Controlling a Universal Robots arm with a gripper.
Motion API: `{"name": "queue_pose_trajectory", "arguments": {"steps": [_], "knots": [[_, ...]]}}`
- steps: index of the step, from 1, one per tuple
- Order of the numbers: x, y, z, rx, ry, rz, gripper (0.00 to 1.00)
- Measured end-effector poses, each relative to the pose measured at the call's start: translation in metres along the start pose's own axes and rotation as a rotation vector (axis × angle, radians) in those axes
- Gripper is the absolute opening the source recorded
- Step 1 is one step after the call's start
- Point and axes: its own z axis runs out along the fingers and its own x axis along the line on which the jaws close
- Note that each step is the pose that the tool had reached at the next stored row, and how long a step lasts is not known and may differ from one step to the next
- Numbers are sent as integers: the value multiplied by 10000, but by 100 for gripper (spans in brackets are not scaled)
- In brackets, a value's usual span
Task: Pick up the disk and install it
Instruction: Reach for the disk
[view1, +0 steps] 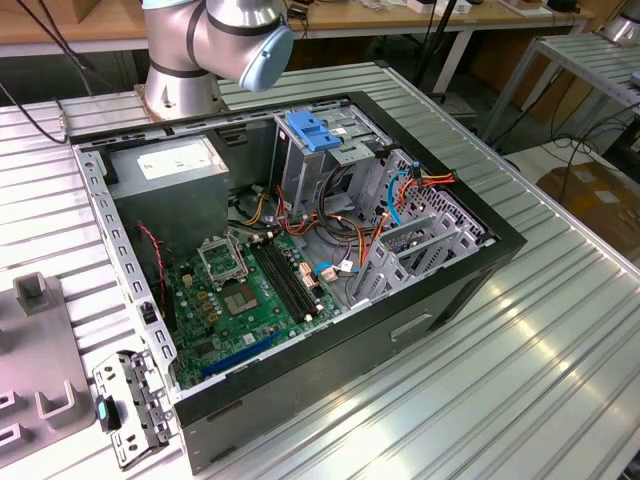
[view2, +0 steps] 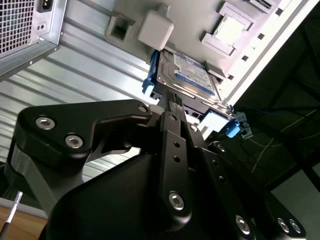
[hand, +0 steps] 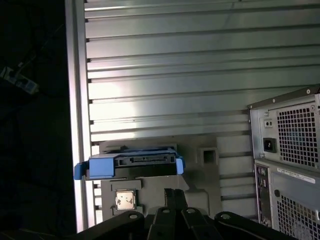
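- Standing on edge in a pale grey fixture plate (hand: 200, 186), the disk (hand: 131, 165) shows edge-on in the first wrist view, a dark connector edge between blue plastic rails.
- In the second wrist view the disk (view2: 187, 75) shows its silver top and white label with a blue band. The blue rails run along its sides, and it sits near the table's edge.
- The black gripper (hand: 173, 192) hangs close to the disk, its jaws drawn together with nothing between them. In the second wrist view the gripper (view2: 172, 100) points toward the disk's near edge, and I cannot tell whether it touches.
- The plate also holds a small square silver chip (hand: 125, 200) in a pocket just beside the disk, and has a square recess (hand: 207, 156) nearby.
- The plate rests on a ribbed aluminium table (hand: 175, 75).
- A grey computer case (hand: 287, 150) stands near the plate, its perforated back panel and power socket facing the first wrist view's camera.
- In the exterior view the same case (view1: 470, 290) lies open on the table, showing a green motherboard (view1: 250, 290), loose coloured cables, a grey power supply (view1: 175, 160) and a metal cage topped by a light-blue latch (view1: 315, 130).
- The arm's silver base (view1: 185, 60) stands behind the case, and the fixture plate (view1: 55, 350) lies at the exterior view's left — well apart from the cage.
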Motion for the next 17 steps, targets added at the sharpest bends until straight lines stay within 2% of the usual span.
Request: {"name": "queue_pose_trajectory", "arguments": {"steps": [4, 5, 8, 9, 12, 14, 15, 17], "knots": [[142, 6, 7, -15, 17, 3, 11], [159, 7, 10, -21, 64, 10, 11], [184, 14, 14, -9, 270, 43, 11], [227, 22, 22, -6, 289, 44, 11], [354, 48, 54, -8, 288, 42, 11], [498, 85, 86, -8, 294, 44, 11], [529, 91, 93, -8, 299, 44, 11], [530, 91, 93, -8, 300, 42, 11]]}}
